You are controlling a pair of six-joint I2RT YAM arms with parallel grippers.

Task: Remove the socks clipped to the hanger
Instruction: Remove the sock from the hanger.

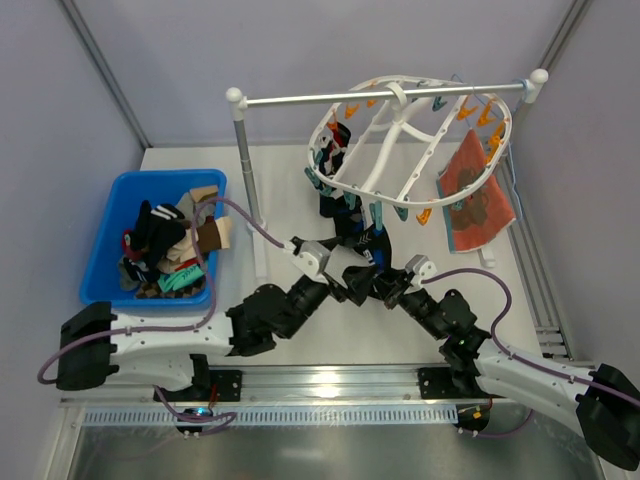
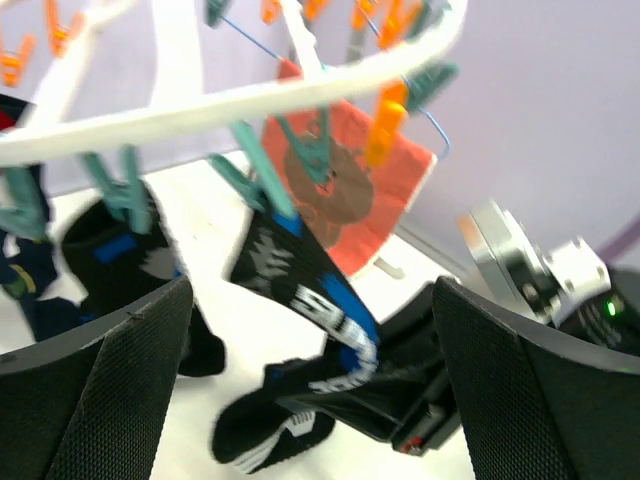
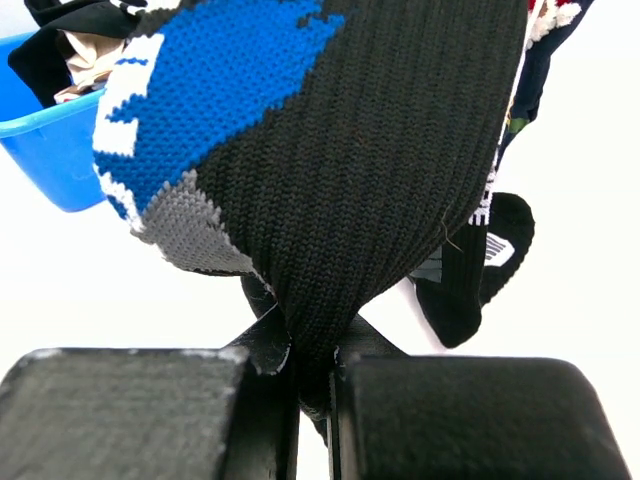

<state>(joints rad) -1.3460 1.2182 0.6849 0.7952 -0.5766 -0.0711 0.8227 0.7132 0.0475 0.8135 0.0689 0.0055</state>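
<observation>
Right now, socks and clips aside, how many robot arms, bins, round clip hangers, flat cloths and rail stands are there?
Robot arms: 2
Blue bin: 1
Round clip hanger: 1
Flat cloth: 1
Rail stand: 1
Total: 6

Knitted matt cloth noted on sock (image 3: 330,150); smooth white plastic on hanger (image 1: 385,150); polished metal on rail (image 1: 290,98); glossy plastic on bin (image 1: 105,232).

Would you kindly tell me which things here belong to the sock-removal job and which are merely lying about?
Job: hanger; clipped socks; black-and-blue sock pinched in the right gripper; open left gripper; blue bin, probably for collected socks.
Lying about: orange-red cloth; rail stand, only carrying the hanger.
</observation>
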